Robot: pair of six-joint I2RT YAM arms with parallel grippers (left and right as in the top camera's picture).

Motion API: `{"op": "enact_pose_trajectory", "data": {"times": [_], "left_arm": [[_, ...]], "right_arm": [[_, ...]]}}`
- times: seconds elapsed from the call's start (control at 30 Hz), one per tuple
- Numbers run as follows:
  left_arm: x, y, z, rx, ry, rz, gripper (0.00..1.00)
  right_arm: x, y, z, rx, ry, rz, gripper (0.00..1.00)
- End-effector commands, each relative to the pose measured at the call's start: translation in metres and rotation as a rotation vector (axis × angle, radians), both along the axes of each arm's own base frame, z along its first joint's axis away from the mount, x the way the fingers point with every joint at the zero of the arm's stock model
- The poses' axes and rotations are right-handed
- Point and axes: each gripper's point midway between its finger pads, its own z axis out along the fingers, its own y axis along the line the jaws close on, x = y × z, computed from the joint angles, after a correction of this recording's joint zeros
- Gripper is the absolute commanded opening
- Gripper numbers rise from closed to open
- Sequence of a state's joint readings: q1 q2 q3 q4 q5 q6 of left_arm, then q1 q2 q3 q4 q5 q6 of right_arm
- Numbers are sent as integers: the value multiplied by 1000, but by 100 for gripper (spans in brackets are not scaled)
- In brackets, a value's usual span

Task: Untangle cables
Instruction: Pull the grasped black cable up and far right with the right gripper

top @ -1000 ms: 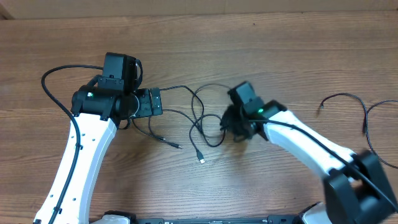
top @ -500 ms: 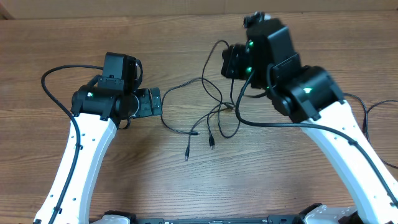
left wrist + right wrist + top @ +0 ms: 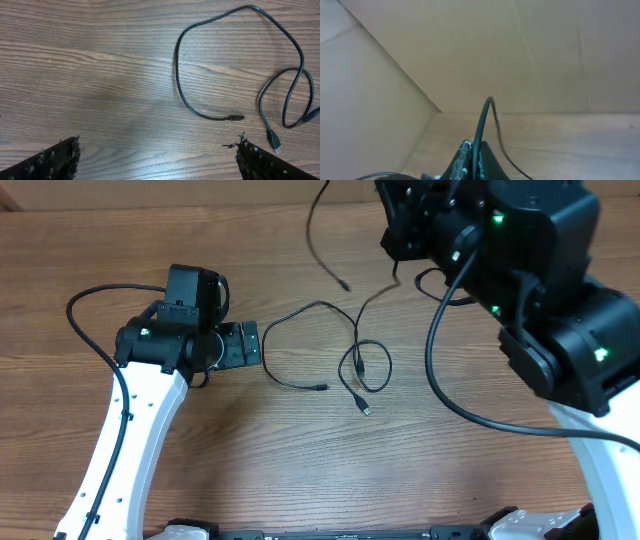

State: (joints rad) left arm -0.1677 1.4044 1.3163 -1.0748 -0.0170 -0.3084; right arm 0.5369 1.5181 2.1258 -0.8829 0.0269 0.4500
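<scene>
Now changed: the right gripper (image 3: pixel 472 156) has risen from the knot on the table (image 3: pixel 120 240), where it sat 1 second ago. It is now high over the far edge, close under the overhead camera.
Right gripper: its fingers are pressed together, pinching a thin black lifted cable (image 3: pixel 481 125) that arcs up out of them.
Lifted cable: 1 free end dangles in the air near the far edge. Another strand runs down from the arm toward the middle of the table.
Cables (image 3: pixel 355 355): the tight cluster has opened out. The table cable (image 3: pixel 176 60) lies in a wide curve that curls into a small loop (image 3: pixel 387 367), and 2 plug ends (image 3: pixel 365 411) lie apart from each other.
Left gripper (image 3: pixel 252 345): it is unmoved, with its fingers spread wide and holding nothing, just left of the wide curve.
Meaning: the pull seems to be drawing 1 cord away from the rest. Whether the descending strand is clear of the loop cannot be told.
</scene>
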Motion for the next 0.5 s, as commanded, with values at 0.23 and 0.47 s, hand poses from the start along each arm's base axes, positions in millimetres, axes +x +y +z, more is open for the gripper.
{"op": "enact_pose_trajectory", "data": {"times": [0.23, 0.47], "left_arm": [[3, 2, 9, -1, -30, 16, 100], [3, 2, 9, -1, -30, 16, 100]], "right_arm": [[-4, -48, 50, -24, -156, -217, 4], [15, -109, 39, -102, -135, -541, 4]]}}
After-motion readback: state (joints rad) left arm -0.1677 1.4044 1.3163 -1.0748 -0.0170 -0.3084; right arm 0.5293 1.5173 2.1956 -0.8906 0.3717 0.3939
